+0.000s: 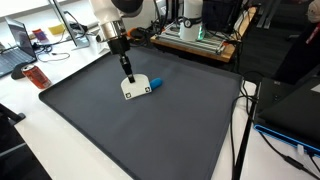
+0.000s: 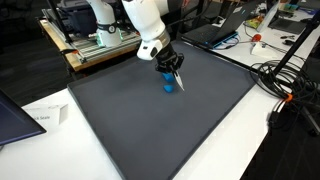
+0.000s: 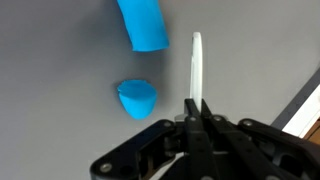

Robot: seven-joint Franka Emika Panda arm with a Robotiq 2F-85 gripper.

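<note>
Pincer (image 3: 197,104) clamped fully shut on a thin white card (image 3: 196,62) (blue dough (image 3: 137,98) just beside).

**A robotics lab in an office-like room**

A white jointed robot arm (image 2: 145,20) rises at the far side of a white worktop (image 1: 55,140). Most of that worktop is covered by a large dark grey mat (image 1: 150,125). Behind the arm a bare wooden board (image 1: 195,46) carries boxed electronic gear (image 1: 190,20), with a small green light glowing on it. An open silver laptop (image 1: 15,45) sits on a neighbouring desk, and an open black laptop (image 2: 215,30) shows in an exterior view. Loose black cables (image 2: 278,75) loop past the mat's edge beside a slanting black stand pole (image 2: 300,40). A printed, folded white card stands on the worktop.
</note>
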